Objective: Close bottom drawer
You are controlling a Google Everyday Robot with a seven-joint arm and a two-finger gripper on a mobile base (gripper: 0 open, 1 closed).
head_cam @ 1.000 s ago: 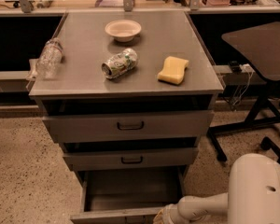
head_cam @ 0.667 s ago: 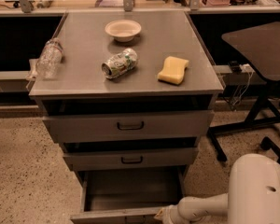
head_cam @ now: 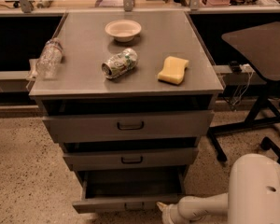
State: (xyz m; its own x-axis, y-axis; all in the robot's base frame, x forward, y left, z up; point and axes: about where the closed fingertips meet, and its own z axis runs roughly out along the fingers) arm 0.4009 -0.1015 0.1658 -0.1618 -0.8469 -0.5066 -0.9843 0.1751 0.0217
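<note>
Standing on speckled floor (head_cam: pixel 18 171), the grey metal desk (head_cam: pixel 84 85) fills most of what we see, its flat top carrying four loose things and its front holding three drawers. Right of it we log the robot's white body (head_cam: pixel 266 190) at the lower corner, and behind that a dark side table (head_cam: pixel 261 45) on a black stand. Top drawer (head_cam: pixel 84 127), tallest front, sits with a dark gap above it; middle drawer (head_cam: pixel 93 160), shallower, shows the same. We find the bottom drawer (head_cam: pixel 107 204) lowest of the three and pulled well out toward us, its dark inside open to view and its shallow front panel near the lower edge of the view. The white arm (head_cam: pixel 200 206) reaches leftward from the body at that height. On the desk top: a clear plastic bottle (head_cam: pixel 49 57) lying at the left edge, a pale bowl (head_cam: pixel 123 29) upright at rear centre, a crushed can (head_cam: pixel 120 63) on its side in the middle, a yellow sponge (head_cam: pixel 173 70) to the right, all apart from one another. The pincer (head_cam: pixel 162 209) sits just beside the right end of the bottom drawer's front panel; contact we cannot tell, but it is wide open.
</note>
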